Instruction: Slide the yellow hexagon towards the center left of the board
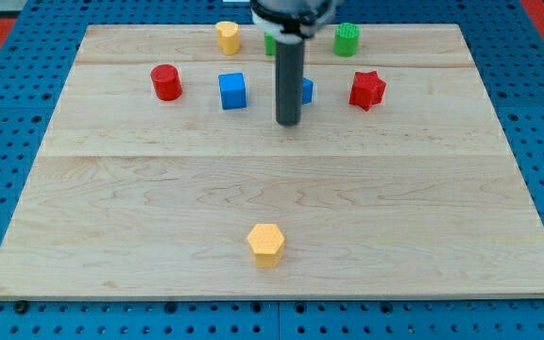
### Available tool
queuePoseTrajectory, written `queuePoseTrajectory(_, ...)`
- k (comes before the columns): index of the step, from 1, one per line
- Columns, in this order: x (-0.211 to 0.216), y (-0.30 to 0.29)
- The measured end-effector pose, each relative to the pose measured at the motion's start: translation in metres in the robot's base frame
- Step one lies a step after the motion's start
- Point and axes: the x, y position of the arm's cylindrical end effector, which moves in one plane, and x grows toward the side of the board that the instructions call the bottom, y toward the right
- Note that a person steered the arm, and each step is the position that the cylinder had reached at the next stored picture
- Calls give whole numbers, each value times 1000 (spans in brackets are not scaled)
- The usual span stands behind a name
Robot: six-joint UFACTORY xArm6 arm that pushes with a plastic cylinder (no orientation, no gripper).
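The yellow hexagon lies near the view's bottom edge of the wooden board, about at its middle left to right. My tip rests on the board in the upper middle, well above the hexagon and slightly to its right, not touching it. The rod hides part of a blue block just to its right. A blue cube stands to the left of the tip.
A red cylinder stands at upper left and a red star at upper right. A yellow block, a green cylinder and a partly hidden green block stand along the top edge.
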Motion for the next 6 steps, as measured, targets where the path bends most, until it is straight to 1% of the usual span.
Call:
queuePoseTrajectory(1,60,50)
queuePoseTrajectory(2,132,16)
queuePoseTrajectory(3,185,8)
queuePoseTrajectory(4,172,-39)
queuePoseTrajectory(6,102,-113)
